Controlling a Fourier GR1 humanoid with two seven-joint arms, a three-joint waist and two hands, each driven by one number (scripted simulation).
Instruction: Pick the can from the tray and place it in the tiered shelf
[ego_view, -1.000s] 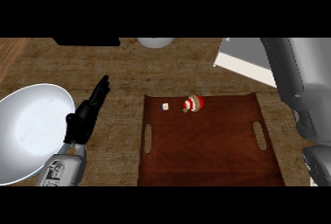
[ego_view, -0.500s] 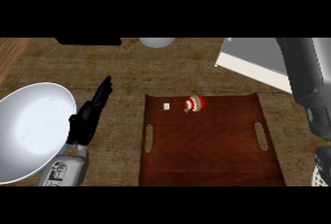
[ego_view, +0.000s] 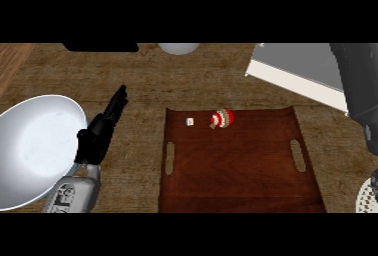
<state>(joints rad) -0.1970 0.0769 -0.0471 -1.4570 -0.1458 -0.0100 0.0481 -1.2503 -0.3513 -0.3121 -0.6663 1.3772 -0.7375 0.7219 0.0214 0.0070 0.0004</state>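
Observation:
The can, small, red and white, lies near the far edge of the brown wooden tray. My left hand rests open to the left of the tray, fingers straight and pointing away from me, holding nothing. Only my right forearm shows, along the right edge above the tray's right side; its hand is out of view. The tiered shelf is a grey and white surface at the far right, partly hidden by that forearm.
A large white plate lies at the left, close beside my left hand. A tiny white item lies on the tray left of the can. A black object and a pale round thing sit at the far edge.
My right forearm has swung toward the right edge and shows less of itself. The left hand and the can have stayed where they were.

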